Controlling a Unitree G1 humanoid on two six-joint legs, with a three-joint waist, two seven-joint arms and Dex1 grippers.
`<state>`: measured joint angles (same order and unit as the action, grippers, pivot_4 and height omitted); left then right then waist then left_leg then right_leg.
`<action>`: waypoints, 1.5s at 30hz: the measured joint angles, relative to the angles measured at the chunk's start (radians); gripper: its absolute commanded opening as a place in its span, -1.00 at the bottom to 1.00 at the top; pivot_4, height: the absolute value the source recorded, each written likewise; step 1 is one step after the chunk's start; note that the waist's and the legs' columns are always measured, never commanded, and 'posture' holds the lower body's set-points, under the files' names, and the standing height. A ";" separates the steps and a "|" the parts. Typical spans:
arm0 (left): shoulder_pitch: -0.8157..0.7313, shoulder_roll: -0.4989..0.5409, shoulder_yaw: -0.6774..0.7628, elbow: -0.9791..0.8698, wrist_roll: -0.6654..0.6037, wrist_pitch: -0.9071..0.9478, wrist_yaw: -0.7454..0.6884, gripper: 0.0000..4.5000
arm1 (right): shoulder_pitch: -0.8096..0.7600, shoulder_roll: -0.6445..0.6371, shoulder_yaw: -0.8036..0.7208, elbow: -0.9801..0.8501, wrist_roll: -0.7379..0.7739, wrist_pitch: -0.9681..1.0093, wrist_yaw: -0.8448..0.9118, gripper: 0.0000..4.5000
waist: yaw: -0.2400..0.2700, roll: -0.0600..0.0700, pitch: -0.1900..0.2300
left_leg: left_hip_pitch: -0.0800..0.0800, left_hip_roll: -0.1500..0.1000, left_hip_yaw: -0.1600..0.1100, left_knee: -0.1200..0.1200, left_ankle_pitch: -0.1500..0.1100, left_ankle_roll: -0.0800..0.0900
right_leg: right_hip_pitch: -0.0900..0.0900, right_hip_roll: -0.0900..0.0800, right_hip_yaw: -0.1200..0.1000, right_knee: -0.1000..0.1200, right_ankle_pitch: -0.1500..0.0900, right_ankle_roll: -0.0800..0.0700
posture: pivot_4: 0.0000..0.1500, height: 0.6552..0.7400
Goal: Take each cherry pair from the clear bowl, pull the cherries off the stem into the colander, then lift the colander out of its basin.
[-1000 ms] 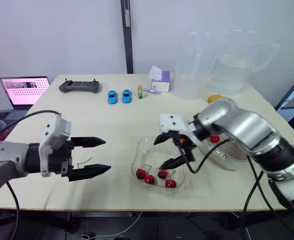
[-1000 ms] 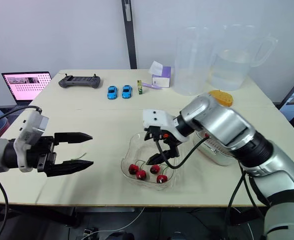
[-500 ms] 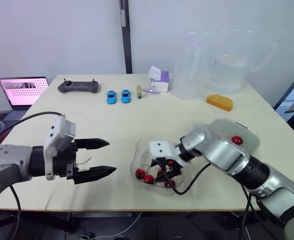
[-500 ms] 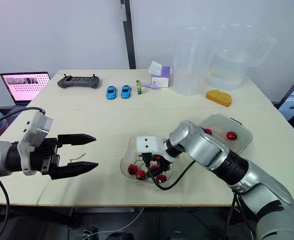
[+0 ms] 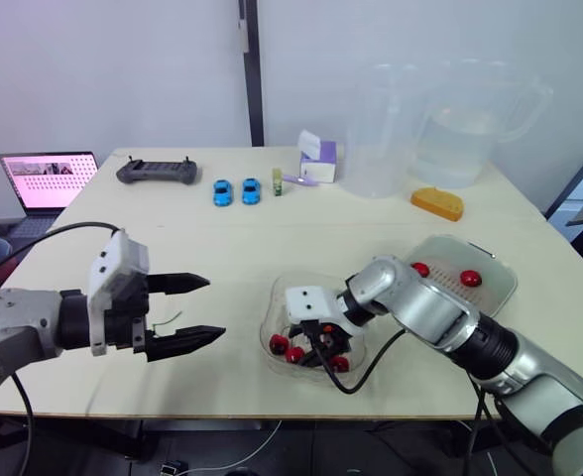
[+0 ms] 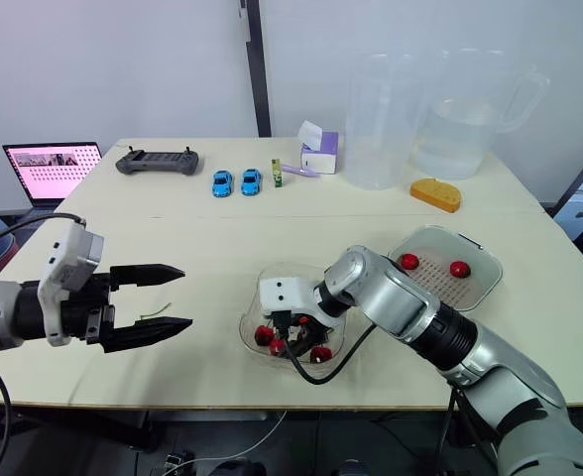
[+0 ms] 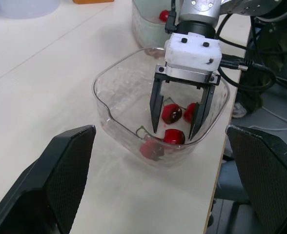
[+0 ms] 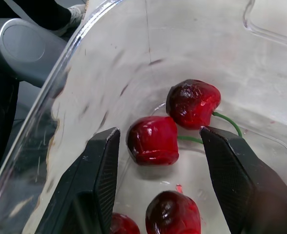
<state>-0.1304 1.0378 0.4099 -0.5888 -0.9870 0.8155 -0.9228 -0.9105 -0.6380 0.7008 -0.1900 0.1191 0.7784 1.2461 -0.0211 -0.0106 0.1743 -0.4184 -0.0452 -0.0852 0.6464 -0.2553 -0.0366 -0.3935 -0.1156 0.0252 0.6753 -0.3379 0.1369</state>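
cherries in the clear bowl: glossy deep red, one darker, near maroon. stems thin, green. bowl itself colourless, see-through. colander pale, translucent, its floor patterned with rows of fine dots; two bright red cherries on it. right gripper: matte black fingers, white housing, silver-grey arm, black cable. left gripper: black fingers, white block. table pale cream, plain. toy cars bright blue. sponge orange-yellow. controller dark grey. laptop screen pink with rows of small dark marks. box white and purple. jugs clear, colourless.
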 measured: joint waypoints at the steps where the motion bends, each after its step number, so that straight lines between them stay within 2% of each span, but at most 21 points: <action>1: 0.000 0.000 -0.001 0.000 0.005 -0.001 0.000 1.00 | 0.000 0.002 0.001 0.001 -0.005 -0.001 0.000 0.23 | 0.000 0.000 0.000 | 0.000 0.000 0.000 0.000 0.000 0.000 | 0.000 0.000 0.000 0.000 0.000 0.000 | 1.00 0.93; 3: -0.001 -0.001 -0.004 0.001 0.017 -0.008 0.000 1.00 | 0.000 0.006 0.002 0.010 -0.019 -0.007 -0.001 0.23 | 0.000 0.000 0.000 | 0.000 0.000 0.000 0.000 0.000 0.000 | 0.000 0.000 0.000 0.000 0.000 0.000 | 1.00 0.93; 4: -0.003 -0.002 -0.006 0.006 0.020 -0.015 0.000 1.00 | 0.000 0.009 0.002 0.019 -0.023 -0.010 -0.001 -0.01 | 0.000 0.000 0.000 | 0.000 0.000 0.000 0.000 0.000 0.000 | 0.000 0.000 0.000 0.000 0.000 0.000 | 1.00 0.93; 6: -0.010 -0.003 -0.018 0.018 0.037 -0.021 0.000 1.00 | 0.000 0.010 0.003 0.025 -0.033 -0.017 0.001 -0.34 | 0.000 0.000 0.000 | 0.000 0.000 0.000 0.000 0.000 0.000 | 0.000 0.000 0.000 0.000 0.000 0.000 | 1.00 0.93; 25: -0.042 -0.030 -0.051 0.039 0.058 -0.022 0.000 1.00 | -0.001 -0.008 -0.020 -0.003 -0.061 -0.029 0.040 -0.34 | 0.000 0.000 0.000 | 0.000 0.000 0.000 0.000 0.000 0.000 | 0.000 0.000 0.000 0.002 0.000 0.000 | 1.00 0.93; 28: -0.045 -0.038 -0.075 0.040 0.062 -0.022 0.001 1.00 | -0.001 -0.007 -0.020 -0.003 -0.075 -0.017 0.033 0.04 | 0.000 0.000 0.000 | 0.000 0.000 0.000 0.000 0.000 0.000 | -0.001 0.000 0.000 0.002 0.000 0.000 | 1.00 0.93; 30: -0.046 -0.038 -0.079 0.040 0.062 -0.022 0.001 1.00 | -0.001 -0.005 -0.019 -0.003 -0.080 -0.003 0.025 0.45 | 0.000 0.000 0.000 | 0.000 0.000 0.000 0.000 0.000 0.000 | -0.001 0.000 0.000 0.002 0.000 0.000 | 1.00 0.93; 42: -0.072 -0.054 -0.106 0.070 0.109 -0.038 0.009 1.00 | 0.019 0.002 0.004 -0.003 -0.119 0.014 0.016 0.45 | 0.000 0.000 0.000 | 0.000 0.000 0.000 0.000 0.000 0.000 | -0.002 0.000 0.000 0.004 0.000 0.000 | 1.00 0.93; 45: -0.072 -0.055 -0.112 0.078 0.117 -0.041 0.004 1.00 | 0.027 0.019 0.033 -0.003 -0.136 0.021 0.006 0.08 | -0.001 0.000 0.000 | 0.000 0.000 0.000 0.000 0.000 0.000 | -0.002 0.000 0.000 0.005 0.000 0.000 | 1.00 0.93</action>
<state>-0.2024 0.9824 0.2983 -0.5108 -0.8700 0.7747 -0.9190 -0.8838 -0.6190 0.7339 -0.1927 -0.0171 0.7995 1.2519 -0.0216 -0.0107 0.1743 -0.4183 -0.0455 -0.0853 0.6468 -0.2553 -0.0368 -0.3955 -0.1157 0.0252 0.6802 -0.3380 0.1368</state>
